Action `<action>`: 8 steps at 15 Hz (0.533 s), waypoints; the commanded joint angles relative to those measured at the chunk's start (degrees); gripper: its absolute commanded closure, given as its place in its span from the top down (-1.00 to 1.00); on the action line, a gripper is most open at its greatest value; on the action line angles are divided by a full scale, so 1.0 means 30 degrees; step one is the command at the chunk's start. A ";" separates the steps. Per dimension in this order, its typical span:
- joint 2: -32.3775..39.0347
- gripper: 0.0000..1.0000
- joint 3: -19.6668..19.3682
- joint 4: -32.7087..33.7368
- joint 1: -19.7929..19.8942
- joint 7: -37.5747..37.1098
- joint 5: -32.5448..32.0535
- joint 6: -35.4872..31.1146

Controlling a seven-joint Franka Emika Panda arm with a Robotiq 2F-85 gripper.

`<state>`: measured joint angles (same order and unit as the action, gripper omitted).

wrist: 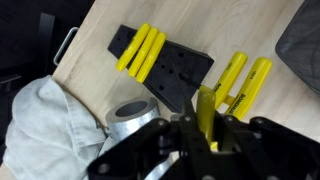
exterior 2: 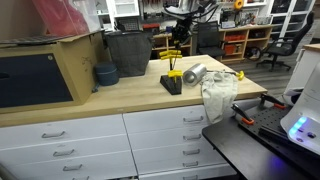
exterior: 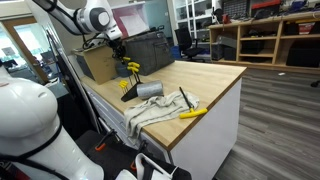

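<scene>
My gripper is shut on a yellow stick and hangs above a black block on the wooden counter. Several yellow sticks sit on one end of the block. Two more yellow sticks sit on shafts that stand in it. In both exterior views the gripper is above the block. A silver metal cylinder lies next to the block, beside a white cloth.
A dark bin, a blue bowl and a cardboard box stand at the back of the counter. A yellow-handled tool lies on the cloth near the counter edge. Shelves and chairs stand beyond.
</scene>
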<state>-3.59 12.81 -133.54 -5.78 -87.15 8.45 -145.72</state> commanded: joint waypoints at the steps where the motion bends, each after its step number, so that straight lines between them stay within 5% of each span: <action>1: 0.0099 -0.94 -0.0444 0.0679 -0.0207 -0.0736 -0.0099 0.1134; 8: 0.0402 -0.94 -0.0526 0.0922 -0.0222 -0.1597 -0.0841 0.1507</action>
<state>-3.51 11.68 -132.71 -5.78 -88.41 7.97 -142.81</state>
